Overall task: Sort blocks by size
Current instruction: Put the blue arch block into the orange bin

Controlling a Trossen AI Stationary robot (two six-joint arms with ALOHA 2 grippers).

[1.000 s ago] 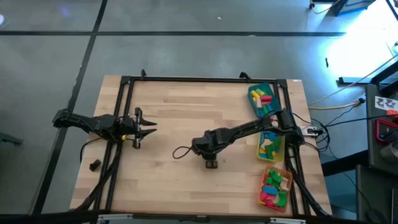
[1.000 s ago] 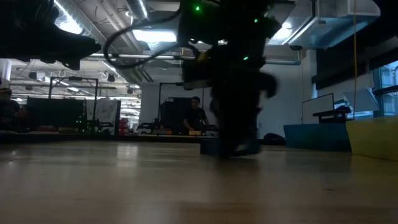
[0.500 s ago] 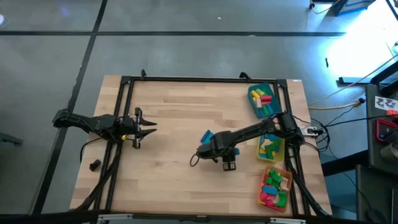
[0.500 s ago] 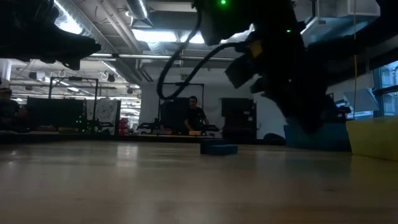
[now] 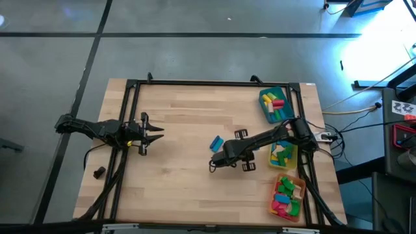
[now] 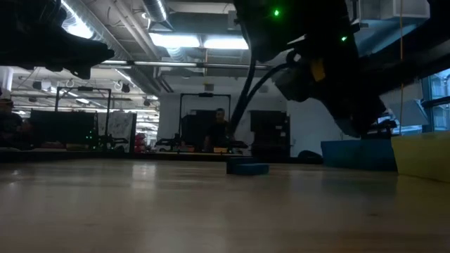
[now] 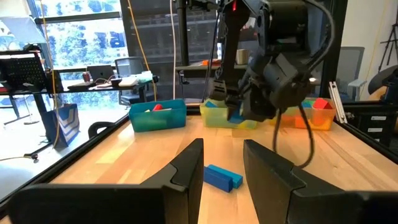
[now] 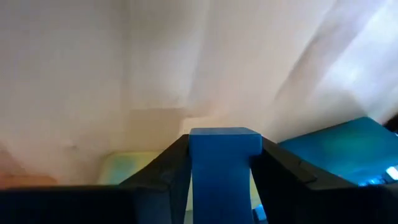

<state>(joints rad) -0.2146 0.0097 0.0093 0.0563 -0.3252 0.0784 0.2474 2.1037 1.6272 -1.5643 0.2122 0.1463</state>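
**Blue block clamped in the right pincer, two more left on the table**

In the right wrist view a blue block sits squeezed between the right gripper fingers. From above, that gripper hangs right of centre, just left of the yellow tray. Two more blue blocks lie together near it. The left gripper waits at centre-left, fingers partly spread, holding nothing.

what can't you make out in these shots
- Right gripper: it holds a blue block, whose lower end the right wrist view's edge cuts off.
- Orange tray: single blocks too small to count in the high view.
- Dark lump by the left arm: too small to identify.
- Low view: arms only dark shapes.
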